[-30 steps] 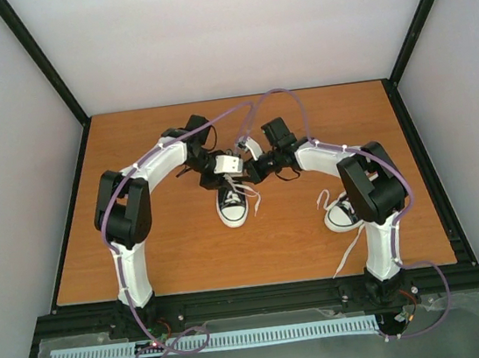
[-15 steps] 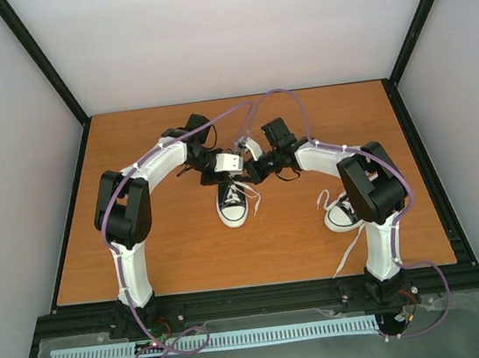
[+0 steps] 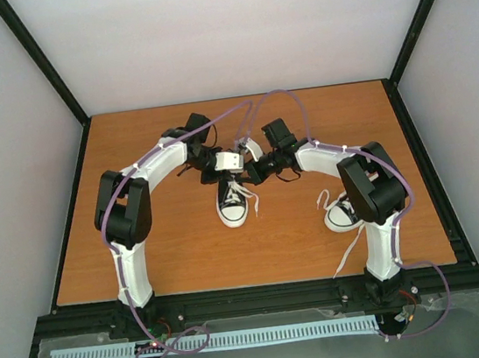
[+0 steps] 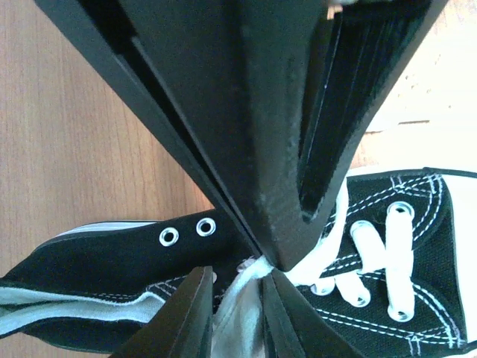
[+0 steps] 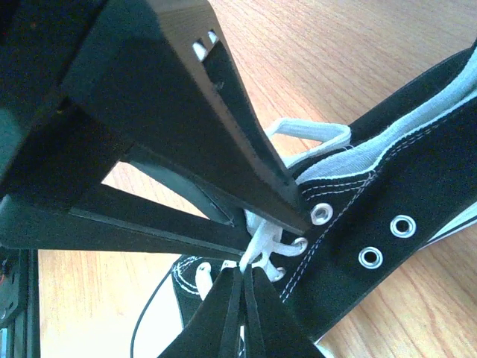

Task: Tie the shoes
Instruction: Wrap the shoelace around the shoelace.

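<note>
One of the shoes (image 3: 233, 204), black with a white toe cap, stands mid-table with its toe toward me. The other shoe (image 3: 340, 215) lies to the right, partly hidden behind the right arm. Both grippers meet over the middle shoe's tongue. My left gripper (image 4: 237, 302) has its fingers closed round a bunch of white lace (image 4: 242, 317), just above the black canvas side (image 4: 112, 261). My right gripper (image 5: 242, 280) is shut, pinching a strand of lace (image 5: 261, 242) by the top eyelets (image 5: 322, 214). Each wrist view is largely blocked by the other gripper's black fingers.
The wooden table (image 3: 160, 242) is ringed by a black frame and pale walls. A loose white lace (image 3: 349, 257) trails from the right shoe toward the right arm's base. Purple cables loop over both arms.
The left gripper's jaws have closed in on the lace and its wrist has edged slightly away from me. The right arm and both shoes have stayed put.
</note>
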`<state>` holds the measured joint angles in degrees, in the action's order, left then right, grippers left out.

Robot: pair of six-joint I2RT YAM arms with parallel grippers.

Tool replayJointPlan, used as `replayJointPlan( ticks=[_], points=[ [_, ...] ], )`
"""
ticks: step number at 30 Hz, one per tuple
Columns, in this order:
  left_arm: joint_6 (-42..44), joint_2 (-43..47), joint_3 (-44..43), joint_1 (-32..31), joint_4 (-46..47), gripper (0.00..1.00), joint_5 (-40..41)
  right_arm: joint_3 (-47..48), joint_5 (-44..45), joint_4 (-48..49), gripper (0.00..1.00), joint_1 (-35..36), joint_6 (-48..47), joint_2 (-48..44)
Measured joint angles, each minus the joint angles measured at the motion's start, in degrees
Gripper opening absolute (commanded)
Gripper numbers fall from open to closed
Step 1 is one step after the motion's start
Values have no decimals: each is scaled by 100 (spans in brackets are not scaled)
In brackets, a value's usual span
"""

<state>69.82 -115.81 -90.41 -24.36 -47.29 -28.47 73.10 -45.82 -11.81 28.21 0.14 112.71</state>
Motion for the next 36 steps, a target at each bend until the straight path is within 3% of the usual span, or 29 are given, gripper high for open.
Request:
replayJointPlan(
  ticks=[2, 11, 21, 26, 28, 31, 36],
  points=[
    [-4, 0, 9, 0, 17, 37, 48, 0, 0, 0, 3, 0, -7, -7],
    [-15, 0, 59, -2, 50, 38, 195, 0, 2, -4, 3, 0, -35, -7],
    [-70, 0, 114, 0, 179, 14, 282, 0, 2, -11, 3, 0, -39, -7],
    [-90, 0, 111, -2, 177, 8, 278, 0, 0, -72, 3, 0, -114, -9],
    [-105, 0, 111, 0, 175, 11, 260, 0, -9, -96, 3, 0, -142, -15],
    [-129, 0, 111, 0, 140, 24, 197, 0, -31, -105, 3, 0, -144, -37],
    [-125, 0, 111, 0, 50, 27, 81, 2, -35, -105, 3, 0, -140, -48]
  ],
)
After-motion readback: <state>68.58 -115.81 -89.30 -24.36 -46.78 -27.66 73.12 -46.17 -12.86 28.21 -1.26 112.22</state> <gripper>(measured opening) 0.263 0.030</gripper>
